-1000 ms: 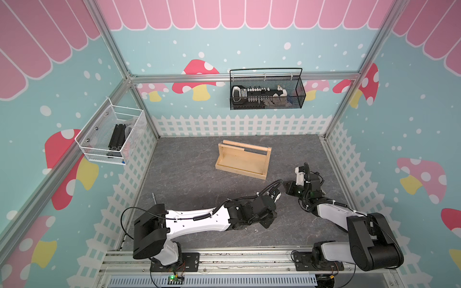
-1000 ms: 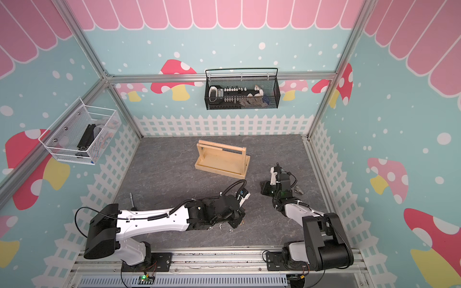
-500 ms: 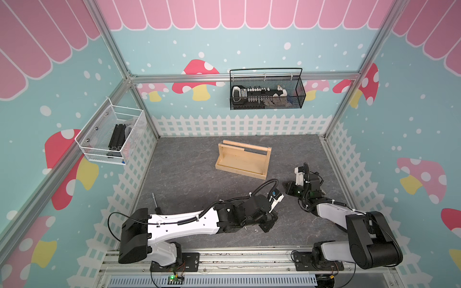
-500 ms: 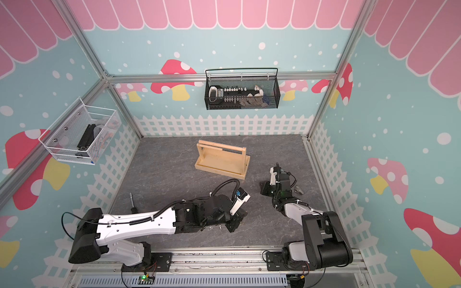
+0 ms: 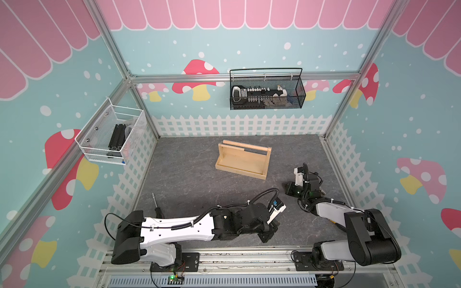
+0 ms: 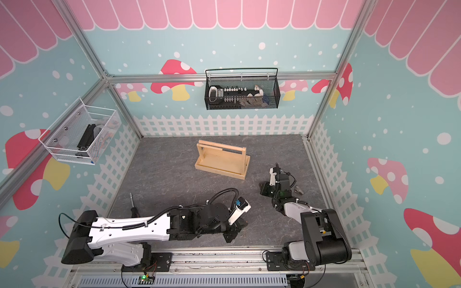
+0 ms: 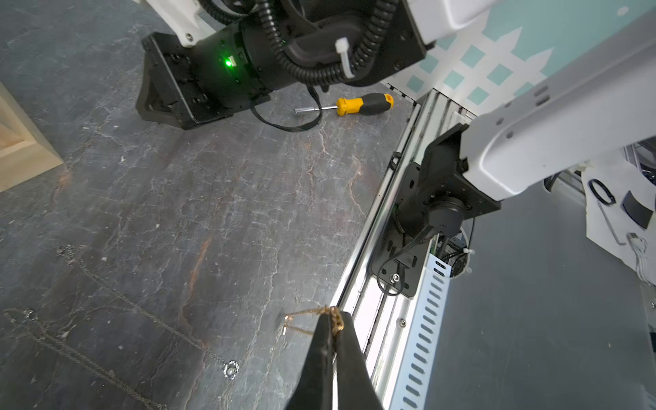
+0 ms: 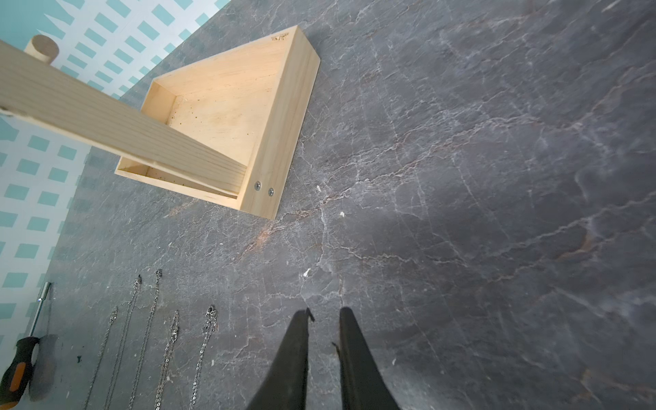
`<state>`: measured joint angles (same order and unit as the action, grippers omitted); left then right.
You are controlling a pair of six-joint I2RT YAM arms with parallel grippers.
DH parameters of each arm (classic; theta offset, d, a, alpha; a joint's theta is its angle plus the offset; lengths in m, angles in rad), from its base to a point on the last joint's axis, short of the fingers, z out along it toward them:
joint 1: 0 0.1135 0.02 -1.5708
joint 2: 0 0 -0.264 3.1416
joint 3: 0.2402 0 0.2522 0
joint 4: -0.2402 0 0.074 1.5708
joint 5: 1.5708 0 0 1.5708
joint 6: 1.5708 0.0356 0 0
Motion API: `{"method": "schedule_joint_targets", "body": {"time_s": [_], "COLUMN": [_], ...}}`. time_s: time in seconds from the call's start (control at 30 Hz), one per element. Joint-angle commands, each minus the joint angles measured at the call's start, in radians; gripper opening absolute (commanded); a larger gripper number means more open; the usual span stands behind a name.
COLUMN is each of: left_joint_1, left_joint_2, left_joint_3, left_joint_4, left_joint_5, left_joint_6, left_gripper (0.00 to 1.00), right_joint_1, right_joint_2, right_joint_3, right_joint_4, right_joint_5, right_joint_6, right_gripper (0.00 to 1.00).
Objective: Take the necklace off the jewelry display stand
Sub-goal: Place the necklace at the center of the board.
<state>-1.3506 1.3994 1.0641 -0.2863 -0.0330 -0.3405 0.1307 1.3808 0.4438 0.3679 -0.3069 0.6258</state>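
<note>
The pale wooden jewelry display stand (image 5: 243,159) (image 6: 222,162) stands at the middle of the dark floor; its tray (image 8: 227,106) is bare, and no chain shows on its dowels. My left gripper (image 7: 332,317) is shut on a thin gold necklace (image 7: 305,313), which hangs in a small loop from its tips well above the floor by the front rail. In both top views that gripper (image 5: 268,235) (image 6: 230,237) is low at the front centre. My right gripper (image 8: 324,312) (image 5: 287,188) hovers right of the stand, slightly open, with nothing between its fingers.
Several silver chains (image 8: 167,348) (image 7: 142,309) lie on the floor. A screwdriver (image 5: 156,204) (image 8: 21,355) lies at the front left, another (image 7: 362,104) under the right arm. A black wire basket (image 5: 267,91) and a white basket (image 5: 112,134) hang on the walls. The aluminium rail (image 7: 376,319) borders the front.
My left arm has swung and drawn its gripper a little toward the front rail, its wrist turned. The right arm has stayed where it was.
</note>
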Motion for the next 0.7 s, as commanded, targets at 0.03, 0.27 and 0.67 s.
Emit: {"method": "schedule_joint_targets", "body": {"time_s": [0.03,0.27,0.67], "left_joint_1": [-0.015,-0.022,-0.022], "left_joint_2": [-0.025,-0.029,-0.025], "left_joint_3": [-0.018,-0.025,-0.067], "left_joint_4": [0.017,0.019,0.019], "left_joint_5": [-0.011,-0.015,-0.092], "left_joint_6": [0.012,0.009,-0.016], "left_gripper": [0.00,0.00,0.00], "right_joint_1": [-0.008,-0.007,-0.007], "right_joint_2": [0.012,0.013,0.029], "right_joint_3": [-0.010,-0.010,-0.011], "right_joint_4": [0.032,0.034,0.046], "right_joint_5": [-0.009,-0.011,-0.021], "right_joint_6": [0.014,0.015,0.023], "right_gripper": [0.19,0.19,0.19]}}
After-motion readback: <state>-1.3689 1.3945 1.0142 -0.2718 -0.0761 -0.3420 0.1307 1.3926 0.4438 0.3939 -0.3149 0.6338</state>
